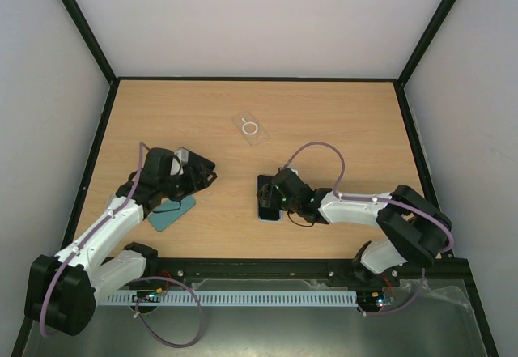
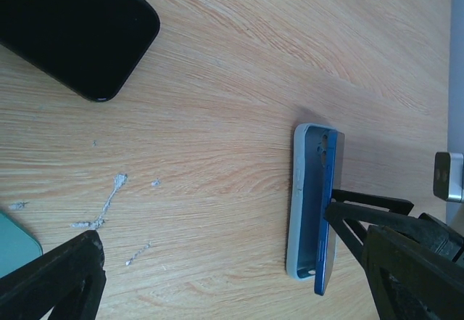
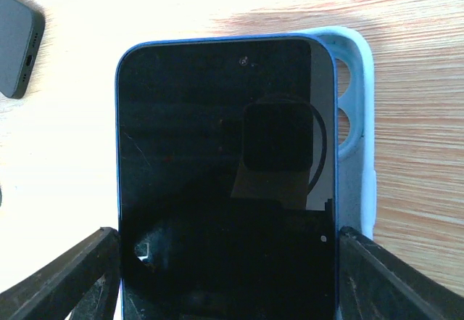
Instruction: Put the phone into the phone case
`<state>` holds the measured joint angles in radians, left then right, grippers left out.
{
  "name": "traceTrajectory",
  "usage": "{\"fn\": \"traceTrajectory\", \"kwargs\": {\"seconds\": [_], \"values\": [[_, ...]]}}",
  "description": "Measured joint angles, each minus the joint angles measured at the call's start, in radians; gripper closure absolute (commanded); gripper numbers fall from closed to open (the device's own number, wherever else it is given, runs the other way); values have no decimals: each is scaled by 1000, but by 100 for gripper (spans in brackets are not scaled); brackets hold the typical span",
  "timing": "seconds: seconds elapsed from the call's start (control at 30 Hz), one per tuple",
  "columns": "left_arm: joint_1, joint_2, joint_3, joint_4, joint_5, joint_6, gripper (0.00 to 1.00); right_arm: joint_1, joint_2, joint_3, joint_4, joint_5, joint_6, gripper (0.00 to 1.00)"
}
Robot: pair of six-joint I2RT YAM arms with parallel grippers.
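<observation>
Two phones lie on the counter [image 1: 340,122]. The blue phone [image 3: 225,175], towards the near edge, is clamped at its sides by the right claw [image 3: 228,240] and tilted half into the one light-blue case [image 3: 355,117]. A black phone [image 2: 72,22] lies by the wide-open, empty left claw [image 2: 210,233]. One clear case [image 1: 251,128] lies farther back, and one teal piece [image 1: 171,213] lies near the left edge.

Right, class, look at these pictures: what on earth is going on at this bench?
The right gripper holds a blue-edged, black-screened phone by its two long sides. The phone sits tilted over the pale blue plastic phone case, which lies on the wooden table. The phone is not yet seated flat in the case. The left gripper hangs open off to the side, holding nothing.
</observation>
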<state>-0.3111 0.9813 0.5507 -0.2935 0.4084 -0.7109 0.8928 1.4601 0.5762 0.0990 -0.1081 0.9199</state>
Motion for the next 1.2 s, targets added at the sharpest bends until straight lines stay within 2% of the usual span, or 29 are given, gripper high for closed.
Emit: {"fn": "traceTrajectory", "kwargs": {"seconds": [0.17, 0.27, 0.37, 0.53, 0.67, 0.8, 0.93, 1.2], "values": [[0, 0, 0, -10, 0, 0, 5, 0, 0, 0, -1, 1, 8, 23], [0, 0, 1, -13, 0, 0, 5, 1, 0, 0, -2, -5, 14, 15], [0, 0, 3, -14, -1, 0, 5, 5, -7, 2, -4, -15, 26, 14], [0, 3, 5, -13, -1, 0, 7, 5, -28, 6, -36, -27, 35, 20], [-14, 12, 5, -12, -1, -2, 13, 5, -64, 19, -88, -22, 36, 27], [-43, 29, 5, -6, -2, -10, 18, 4, -118, 26, -131, 23, 27, 38], [-101, 53, 5, 29, -8, -45, 22, -11, -132, 23, -148, 46, 18, 45], [-207, 138, 4, 166, -19, -129, 29, -71, -87, -27, -110, 8, 3, 48]]}}
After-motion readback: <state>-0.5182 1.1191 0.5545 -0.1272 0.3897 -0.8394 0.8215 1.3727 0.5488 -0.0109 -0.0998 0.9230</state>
